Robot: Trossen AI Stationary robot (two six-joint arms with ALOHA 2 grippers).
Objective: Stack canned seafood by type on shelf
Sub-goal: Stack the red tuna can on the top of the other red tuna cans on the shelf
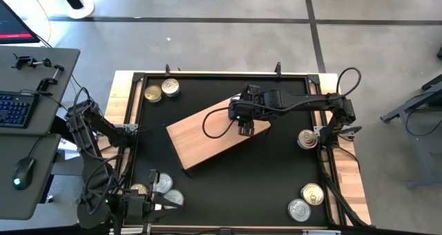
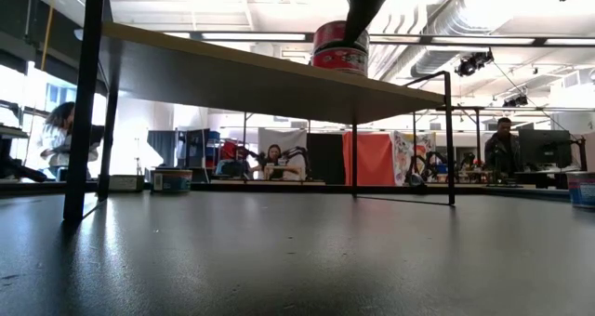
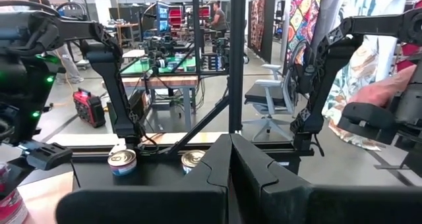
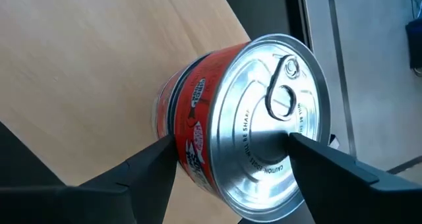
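Observation:
A red-labelled tin (image 4: 217,118) with a silver pull-tab lid stands at the right end of the light-brown shelf (image 1: 200,142). My right gripper (image 1: 246,130) is shut on it from above. In the low view the tin (image 2: 340,51) sits above a second red tin at the shelf's top edge (image 2: 232,70), under the dark fingers (image 2: 353,14). My left gripper (image 1: 164,206) waits shut at the table's near left corner and touches nothing. Its fingers (image 3: 217,171) point level across the table. Other flat tins lie on the black tabletop. My right gripper has the red-labelled tin between its two fingers, which slant down from the table's right side. One fingertip (image 4: 161,151) is against the red label wall (image 4: 191,128). The other (image 4: 310,155) lies over the silver lid (image 4: 264,145) beside the pull tab. The tin's base (image 2: 339,70) is at the second tin's top; whether it rests there I cannot tell.
Two tins (image 1: 152,93) (image 1: 170,88) lie far left and one (image 1: 307,138) at the right edge. Two more (image 1: 312,192) (image 1: 299,209) lie near right. Three (image 1: 164,185) (image 1: 174,197) (image 1: 138,190) lie beside my left gripper. The shelf stands on thin black legs (image 2: 449,139). People sit in the room behind.

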